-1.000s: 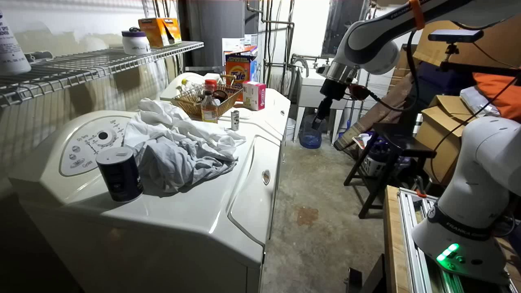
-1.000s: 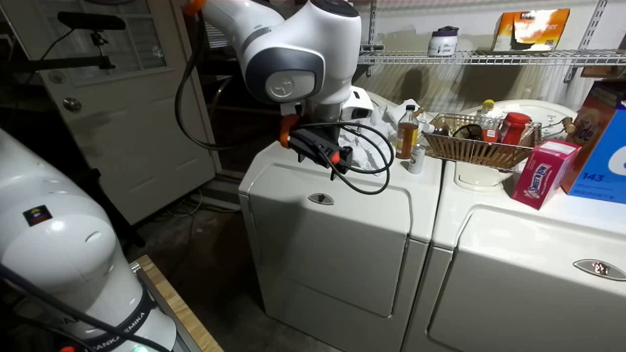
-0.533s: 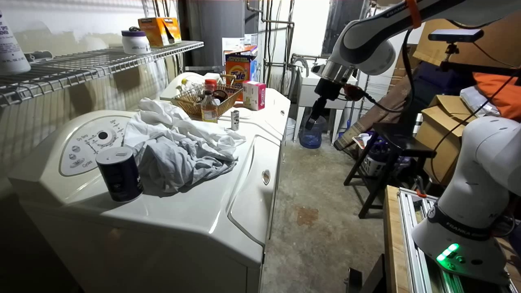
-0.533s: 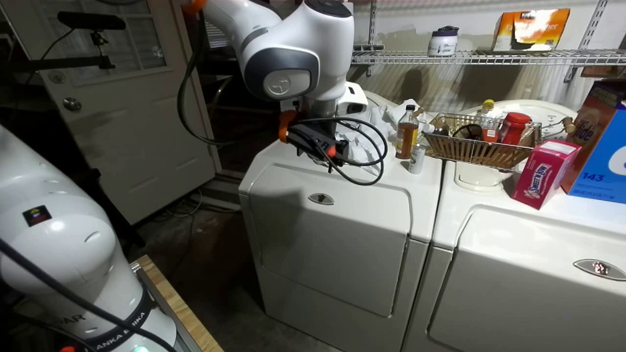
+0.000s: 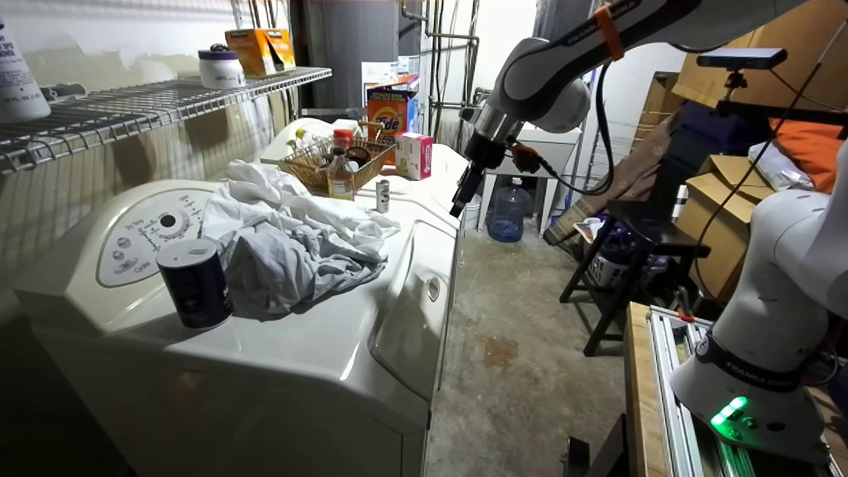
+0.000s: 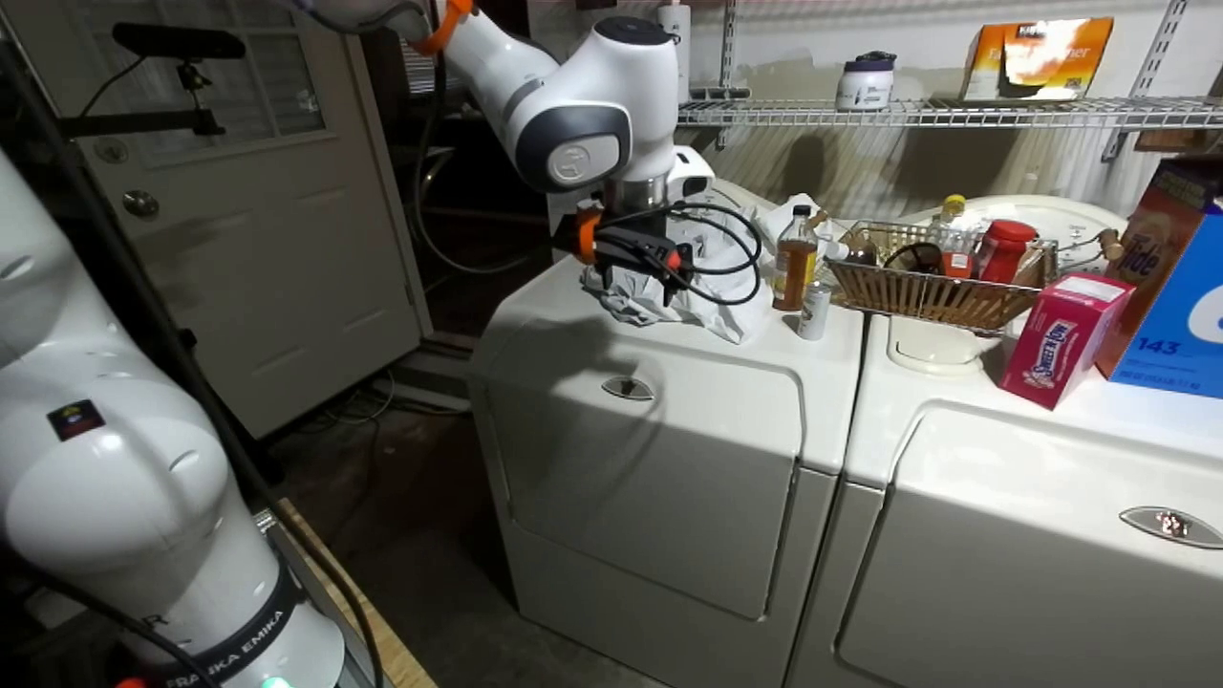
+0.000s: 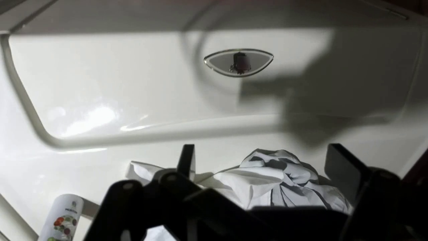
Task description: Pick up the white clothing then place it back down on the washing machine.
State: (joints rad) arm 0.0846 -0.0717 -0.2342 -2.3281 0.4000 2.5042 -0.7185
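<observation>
The crumpled white cloth clothing lies in a heap on top of the glossy off-white washing machine, right by its grey control panel. The black two-fingered gripper hangs in the air toward the machine's front, clear of the cloth, with its fingers spread well apart; from the wrist view, part of the heap shows between them. (The white arm throws a big soft shadow near the oval metal badge.)

Just beside the clothing stands a dark blue round canister with a white lid; whether they touch, I can't tell. On the other side are a small white cylindrical shaker and an amber bottle with a black cap, both upright near a brown woven basket. Farther along, a pink cardboard box stands by a large orange-and-blue detergent box on the matching off-white machine next door. Along the wall runs a wire shelf.
</observation>
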